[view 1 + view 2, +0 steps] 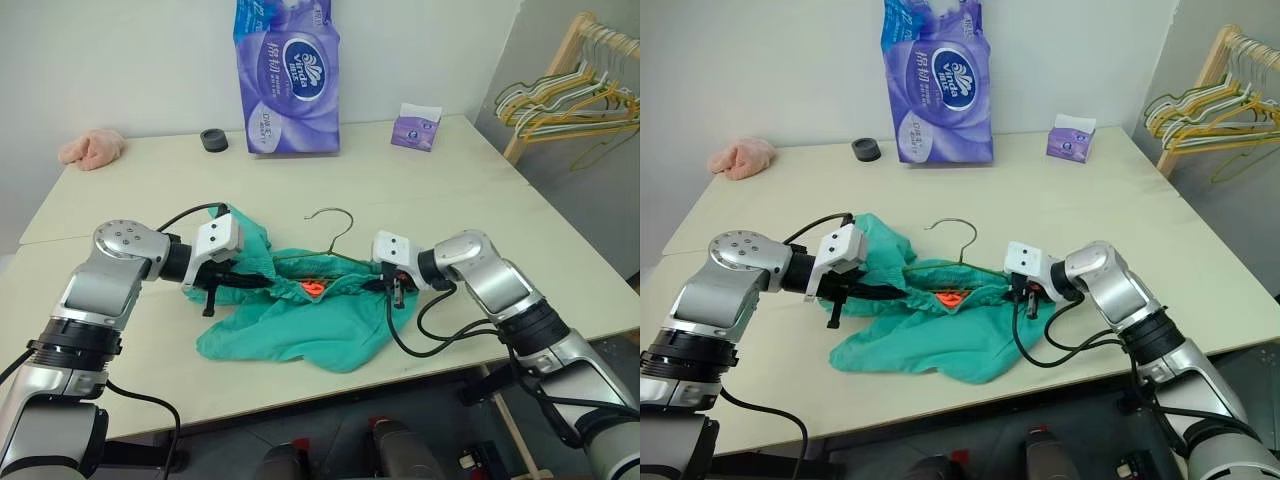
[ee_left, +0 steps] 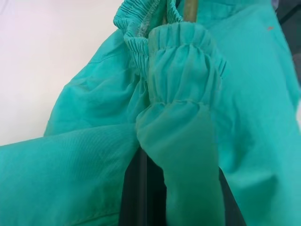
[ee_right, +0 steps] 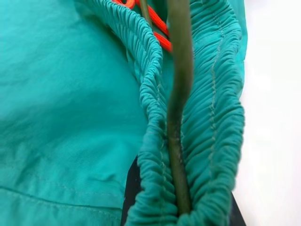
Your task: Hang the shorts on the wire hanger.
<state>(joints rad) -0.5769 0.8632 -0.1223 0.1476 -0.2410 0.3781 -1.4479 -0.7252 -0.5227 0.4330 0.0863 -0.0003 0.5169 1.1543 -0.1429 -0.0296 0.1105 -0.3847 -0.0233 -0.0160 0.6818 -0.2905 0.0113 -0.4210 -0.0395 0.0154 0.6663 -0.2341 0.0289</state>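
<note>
On the far left of the pale rectangular counter lies a small crumpled pink cloth, with a short black cylinder to its right. Nearer, the left hand reaches in from the left and is clamped tight on the left end of the gathered elastic waistband of the teal-green soft cloth shorts; in the left wrist view the bunched waistband folds over between its black fingers. The shorts lie spread on the near middle of the counter, an orange drawstring showing inside the waist. The thin olive-green wire hanger lies across the waistband, its hook pointing toward the far side of the counter and its lower wire hidden in the cloth. Beyond it, at the far middle, stands a tall purple plastic pack of tissue rolls, and to its right a small purple tissue box. The right hand comes in from the right and is closed on the right end of the waistband; the right wrist view shows the wire running along the fold of gathered cloth there. Off the counter at the far right, a wooden rack carries several wire hangers.
</note>
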